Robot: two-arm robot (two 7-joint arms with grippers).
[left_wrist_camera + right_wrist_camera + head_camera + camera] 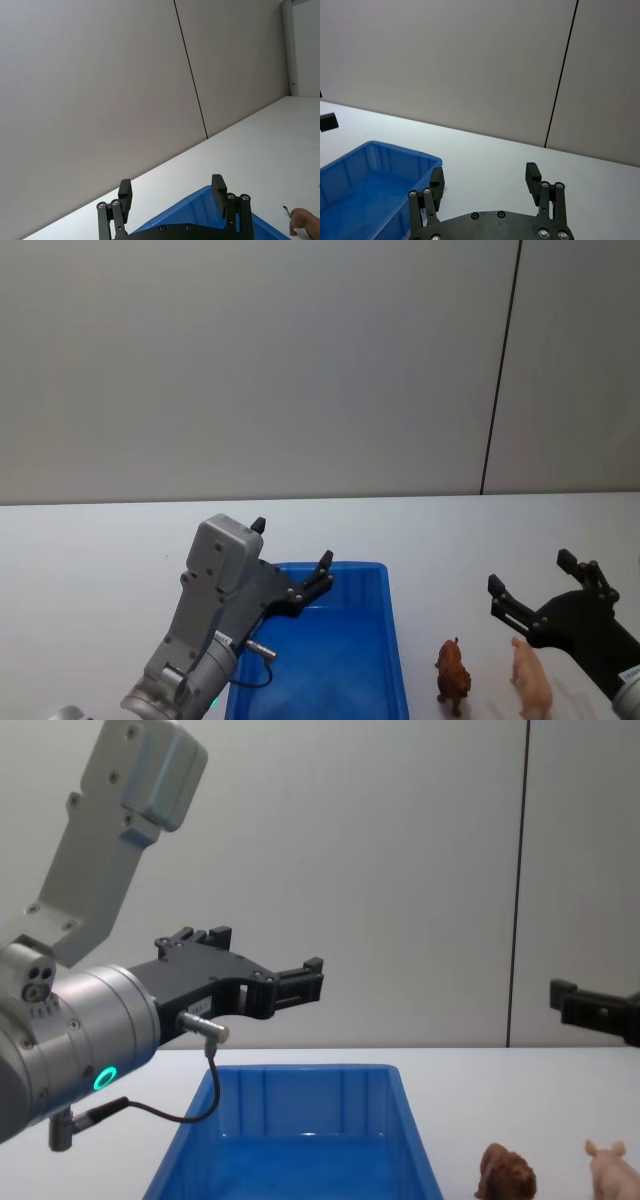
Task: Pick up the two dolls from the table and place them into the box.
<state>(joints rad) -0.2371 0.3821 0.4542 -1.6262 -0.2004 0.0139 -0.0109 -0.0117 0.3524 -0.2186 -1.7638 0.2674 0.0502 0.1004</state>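
Your left end effector (291, 543) and right end effector (532, 572) hang spread. Lower right, the lion doll (453, 674) and pig doll (530, 680) look light, rigid: pinch their flanks.

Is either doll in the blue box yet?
No: the brown doll and the pink pig both stand on the table, just right of the box.

The plain white bench (90, 550) carried three things. A bright blue box (396, 640) sat on it at the front, near the middle. To the box's right a shaggy brown lion doll (452, 676) stood upright, near the box wall but apart from it. Just beside the lion, farther right, stood a pale pink pig doll (531, 680).
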